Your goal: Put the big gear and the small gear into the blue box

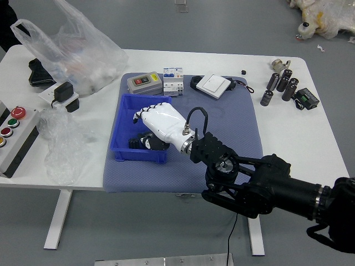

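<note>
Head view from high up on the robot's side of the white bench (302,144), facing forward and steeply down. The camera is far enough back to show the bench's near, far and right edges, with floor (233,27) beyond; the blue box (133,155) lies left of centre.
</note>
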Available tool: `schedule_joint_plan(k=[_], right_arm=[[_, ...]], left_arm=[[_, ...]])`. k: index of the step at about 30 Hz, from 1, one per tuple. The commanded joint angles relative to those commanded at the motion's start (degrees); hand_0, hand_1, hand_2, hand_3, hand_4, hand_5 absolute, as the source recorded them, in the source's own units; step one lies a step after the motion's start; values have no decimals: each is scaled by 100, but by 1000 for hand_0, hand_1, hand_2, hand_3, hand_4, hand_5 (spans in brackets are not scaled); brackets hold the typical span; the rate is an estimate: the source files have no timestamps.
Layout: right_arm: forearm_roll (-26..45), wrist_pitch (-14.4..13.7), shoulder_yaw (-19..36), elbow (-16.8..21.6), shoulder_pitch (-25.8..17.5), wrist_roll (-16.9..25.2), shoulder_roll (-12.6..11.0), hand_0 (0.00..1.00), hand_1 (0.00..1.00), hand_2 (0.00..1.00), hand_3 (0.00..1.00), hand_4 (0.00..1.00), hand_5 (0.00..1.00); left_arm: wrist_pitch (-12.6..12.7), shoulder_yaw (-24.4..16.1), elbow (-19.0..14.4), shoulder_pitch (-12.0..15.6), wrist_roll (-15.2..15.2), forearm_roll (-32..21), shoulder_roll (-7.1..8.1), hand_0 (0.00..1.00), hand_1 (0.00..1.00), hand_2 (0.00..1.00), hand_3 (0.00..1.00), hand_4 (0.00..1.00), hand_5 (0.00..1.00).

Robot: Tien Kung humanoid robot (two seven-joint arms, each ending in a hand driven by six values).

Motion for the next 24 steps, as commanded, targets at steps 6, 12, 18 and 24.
schedule_joint_plan(k=[6, 12, 18, 24], right_arm=[[42, -32, 306, 244, -72, 152, -210, 611, 696, 747, 760, 793, 437], [293, -304, 1011, 835, -408, 301, -548, 597, 689, 743, 756, 832, 481], [1288, -869, 1835, 1264, -1027, 952, -845, 564, 656, 697, 675, 843, 496], [2663, -1378, 2613, 1559, -1542, 1923, -966, 568, 658, 696, 656, 847, 518]], left_arm=[[3, 10, 0, -4, -11, -7, 3, 640, 636, 603, 654, 631, 306], [0, -7, 0, 10, -8, 6, -6, 640, 636, 603, 654, 631, 305], [-7, -87, 0, 43, 7, 59, -15, 640, 636, 603, 653, 631, 307], [-27, -135, 0, 34, 6, 140, -30, 640, 636, 603, 654, 631, 306]])
